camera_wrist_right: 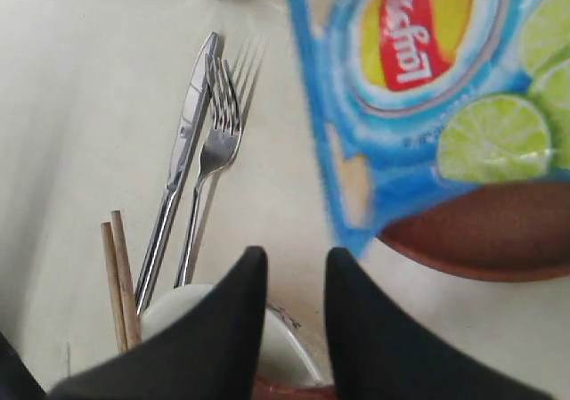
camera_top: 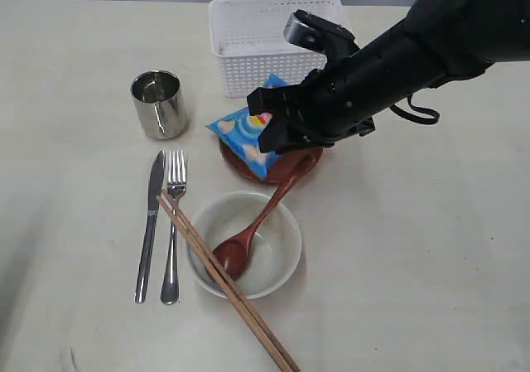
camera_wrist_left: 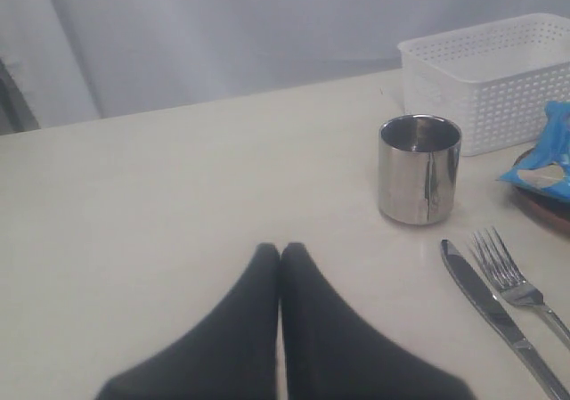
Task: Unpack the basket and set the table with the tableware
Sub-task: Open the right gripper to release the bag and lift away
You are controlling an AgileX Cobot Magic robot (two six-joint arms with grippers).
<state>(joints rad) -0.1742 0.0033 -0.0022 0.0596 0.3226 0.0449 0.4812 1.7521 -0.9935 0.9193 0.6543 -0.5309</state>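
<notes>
R gripper (camera_wrist_right: 296, 262): fingers slightly apart, nothing btwn them; it hangs low over the plate (camera_wrist_right: 481, 231), tips just beside the edge of the blue crisp bag (camera_top: 247, 136). Bag lies tilted on the plate, overhanging its rim. L gripper (camera_wrist_left: 280, 250): fingers pressed together, empty, over bare table (camera_top: 414, 264), well apart from the rest.

Basket (camera_top: 248, 65) stands at the far edge of the table, just behind the plate. Mug (camera_top: 157, 105) upright, left of basket & plate. Knife (camera_top: 149, 227) and fork (camera_top: 171, 231) lie side by side in front of the mug, knife on the outside. Bowl (camera_top: 286, 264) sits right of the fork, in front of the plate. Spoon (camera_top: 248, 235): head in the bowl, handle leaning over the rim twd the plate. Chopsticks (camera_top: 240, 301) lie together diagonally across the bowl's left rim, one end near the fork.
</notes>
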